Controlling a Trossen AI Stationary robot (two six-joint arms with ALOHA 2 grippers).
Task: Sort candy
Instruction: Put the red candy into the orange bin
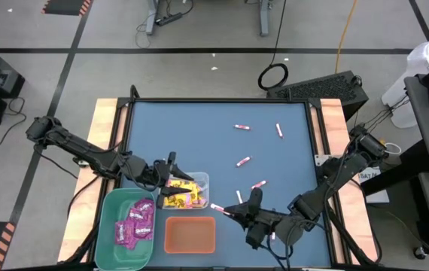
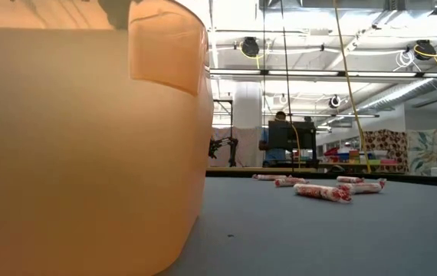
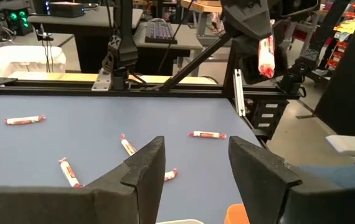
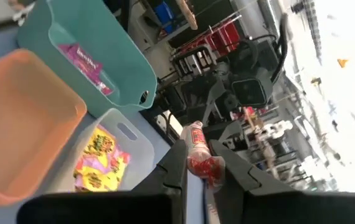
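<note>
From above, the blue table [image 1: 199,128] carries three bins along its near edge: a green bin [image 1: 109,226] with magenta square packets [image 1: 138,222], a clear bin [image 1: 202,181] with yellow square packets [image 1: 181,194], and an orange bin [image 1: 190,235] with nothing visible inside. Loose pink-and-white sticks [image 1: 242,161] lie scattered toward the far right. The left gripper [image 1: 175,175] sits over the clear bin; the right gripper [image 1: 229,213] hangs just right of the orange bin.

At table height, the orange bin's wall fills the left half, hiding both arms; sticks lie farther off.

The left wrist view shows its fingers [image 3: 143,171] spread and empty.

The right wrist view shows its fingers [image 4: 172,163] pinched on one held stick [image 4: 197,152] above the bins.
</note>
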